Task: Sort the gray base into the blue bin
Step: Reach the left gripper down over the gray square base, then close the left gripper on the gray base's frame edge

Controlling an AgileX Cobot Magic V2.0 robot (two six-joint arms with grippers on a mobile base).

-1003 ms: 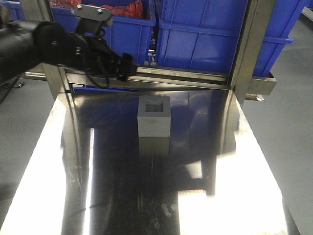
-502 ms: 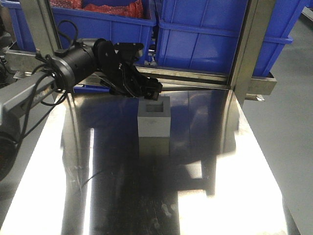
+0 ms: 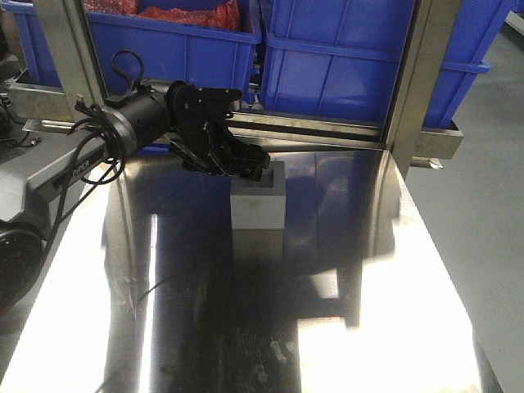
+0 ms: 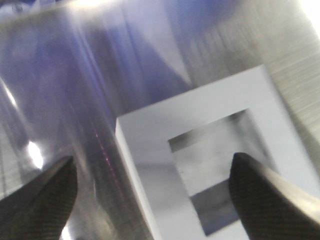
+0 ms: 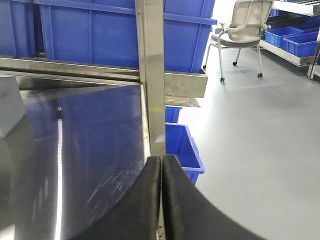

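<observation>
**Gray base now under left gripper**

The block stands unmoved mid-table. Half a second ago the gripper was beside its rear corner. It now covers the recess, fingers spread astride one wall. The right gripper is pressed together. The blue bin sits behind.

The front view looks down the bench from its near end. The left wrist view sits close above the gray base; the right wrist view skims low, catching that base.
</observation>
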